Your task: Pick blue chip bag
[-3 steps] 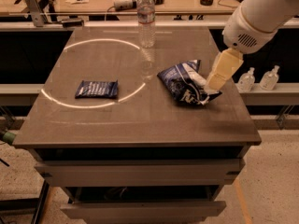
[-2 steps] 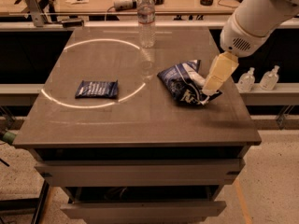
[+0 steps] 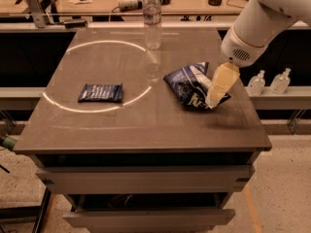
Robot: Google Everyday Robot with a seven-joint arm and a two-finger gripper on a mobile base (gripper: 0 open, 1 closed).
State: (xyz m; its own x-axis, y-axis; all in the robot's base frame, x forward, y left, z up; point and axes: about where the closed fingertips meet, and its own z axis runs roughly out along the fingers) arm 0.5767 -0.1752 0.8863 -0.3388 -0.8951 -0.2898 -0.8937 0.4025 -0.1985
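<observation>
The blue chip bag (image 3: 189, 85) is a crumpled, puffy dark blue foil bag with white patches, lying on the right side of the grey table (image 3: 146, 125). My gripper (image 3: 214, 102) comes down from the upper right on a white arm, and its pale fingers are open above the bag's right side. A small flat dark blue packet (image 3: 100, 92) lies on the left side of the table, far from the gripper.
A clear water bottle (image 3: 152, 19) stands at the table's far edge, behind the bag. A workbench with tools runs along the back. Two small bottles (image 3: 268, 82) stand on a low ledge to the right. Drawers sit below the tabletop.
The arm and gripper have shifted slightly left and down above the bag's right edge. The bag, packet and bottle have not moved.
</observation>
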